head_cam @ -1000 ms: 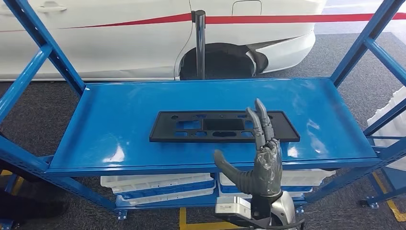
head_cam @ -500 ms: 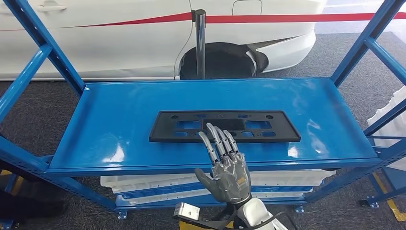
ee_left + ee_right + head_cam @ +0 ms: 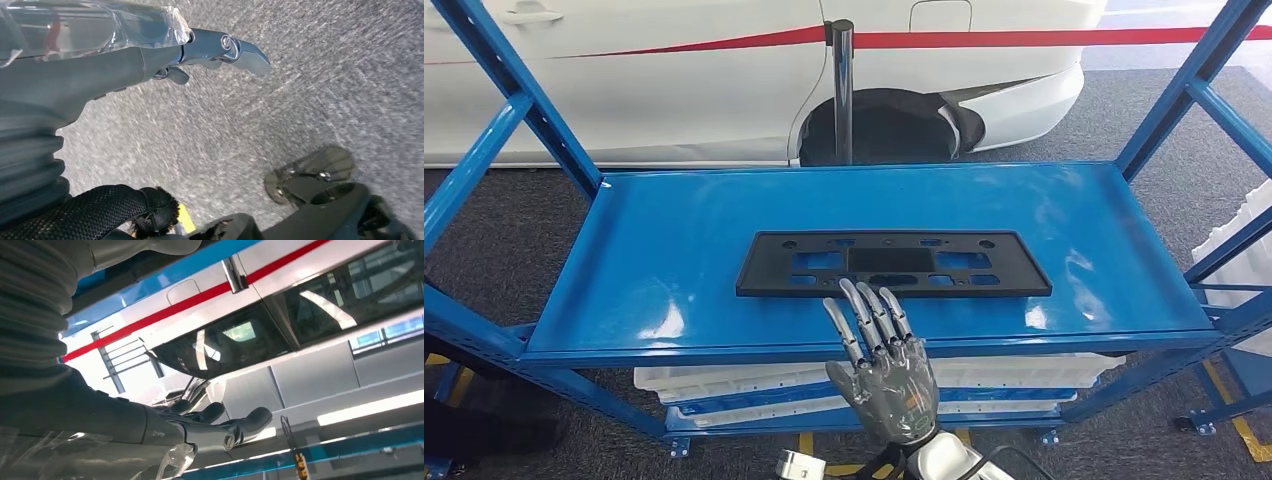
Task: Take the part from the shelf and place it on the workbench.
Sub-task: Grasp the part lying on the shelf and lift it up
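Note:
The part, a flat black rectangular frame (image 3: 894,263) with several cut-outs, lies flat in the middle of the blue shelf board (image 3: 674,250). My right hand (image 3: 884,365) is raised in front of the shelf's front edge, just below the part, holding nothing. Its fingers (image 3: 864,315) are spread and point toward the part's near edge without touching it. In the right wrist view the same hand (image 3: 215,430) is stretched out against the white car. My left hand (image 3: 220,47) hangs over the grey carpet floor, fingers extended and holding nothing.
Blue shelf uprights (image 3: 514,100) slant at both sides. White trays (image 3: 754,385) are stacked on the level below. Behind the shelf stand a black post (image 3: 842,90) and a white car behind a red barrier belt. White stacked items (image 3: 1239,235) sit at the right edge.
My right hand has come down and leftward, from over the part's right half to below the shelf's front edge, its back now turned toward me. The part has not moved.

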Available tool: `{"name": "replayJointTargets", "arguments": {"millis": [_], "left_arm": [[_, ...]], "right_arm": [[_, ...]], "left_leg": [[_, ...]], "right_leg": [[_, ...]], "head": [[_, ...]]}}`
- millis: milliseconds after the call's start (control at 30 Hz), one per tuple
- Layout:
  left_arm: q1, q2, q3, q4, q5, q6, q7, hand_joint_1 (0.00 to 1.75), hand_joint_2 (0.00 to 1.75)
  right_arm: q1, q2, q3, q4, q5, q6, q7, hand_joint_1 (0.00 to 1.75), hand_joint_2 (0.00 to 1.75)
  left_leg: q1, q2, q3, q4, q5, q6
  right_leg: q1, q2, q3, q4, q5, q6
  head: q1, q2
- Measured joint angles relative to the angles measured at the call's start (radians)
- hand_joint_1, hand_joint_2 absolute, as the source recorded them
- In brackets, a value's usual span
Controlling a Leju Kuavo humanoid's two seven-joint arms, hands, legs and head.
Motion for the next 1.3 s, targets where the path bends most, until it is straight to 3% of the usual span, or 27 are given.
{"name": "replayJointTargets", "arguments": {"millis": [33,167,333,467,633,767,900,1033,1300], "left_arm": [[0.001,0.0,0.001,0.001,0.028,-0.007,-0.034,0.0,1.75],[0.011,0.002,0.041,0.004,0.183,-0.117,-0.242,0.0,1.75],[0.02,0.001,0.077,0.006,0.205,-0.082,-0.337,0.0,1.75],[0.03,0.001,0.101,0.008,0.22,-0.074,-0.377,0.0,0.0],[0.033,-0.001,0.108,0.009,0.202,-0.092,-0.365,0.0,0.0],[0.037,-0.003,0.108,0.009,0.2,-0.092,-0.334,0.0,0.0],[0.042,-0.006,0.107,0.01,0.193,-0.083,-0.32,0.0,0.0],[0.047,-0.007,0.107,0.01,0.186,-0.074,-0.349,0.0,1.75],[0.04,-0.007,0.106,0.01,0.17,0.005,-0.375,0.0,1.75]], "right_arm": [[0.001,0.0,0.0,-0.003,-0.031,-0.024,-0.002,0.17,1.75],[0.013,-0.006,-0.009,-0.049,-0.205,-0.062,-0.045,0.0,0.0],[0.023,-0.011,-0.017,-0.125,-0.318,-0.058,-0.093,0.0,0.0],[0.029,-0.013,-0.021,-0.164,-0.335,-0.054,-0.103,0.0,0.0],[0.032,-0.018,-0.023,-0.177,-0.236,-0.036,-0.092,0.0,0.0],[0.032,-0.021,-0.025,-0.177,-0.159,-0.03,-0.068,0.0,1.75],[0.032,-0.026,-0.031,-0.174,-0.125,-0.026,-0.043,0.0,1.75],[0.034,-0.029,-0.039,-0.167,-0.12,-0.022,-0.03,0.0,1.75],[0.039,-0.035,-0.042,-0.155,-0.121,-0.017,-0.023,0.0,1.75]], "left_leg": [[0.0,0.0,0.0,0.0,0.0,0.0],[0.0,0.0,0.0,0.0,0.0,0.0],[0.0,0.001,0.0,0.0,0.0,0.0],[0.0,0.001,0.0,0.0,0.0,0.0],[0.001,0.001,0.0,0.0,0.0,0.0],[0.0,0.001,0.0,0.0,0.0,0.0],[0.0,0.001,0.0,0.0,0.0,0.0],[0.0,0.001,0.0,0.0,0.0,0.0],[0.0,0.001,0.0,0.0,0.0,0.0]], "right_leg": [[0.0,0.0,0.0,0.0,0.0,0.0],[0.0,0.0,0.0,0.0,0.0,0.0],[0.0,0.001,-0.001,0.0,0.0,0.0],[0.0,0.001,-0.001,0.0,0.0,0.0],[0.0,0.001,-0.001,0.0,0.0,0.0],[0.0,0.001,-0.001,0.0,0.0,0.0],[0.0,0.001,-0.001,0.0,0.0,0.0],[0.0,0.001,-0.001,0.0,0.0,0.0],[0.0,0.001,-0.001,0.0,0.0,0.0]], "head": [[0.0,0.0],[0.0,0.0],[0.0,0.0],[0.0,0.0],[0.0,0.0],[0.0,0.0],[0.0,0.0],[0.0,0.0],[0.0,0.0]]}}
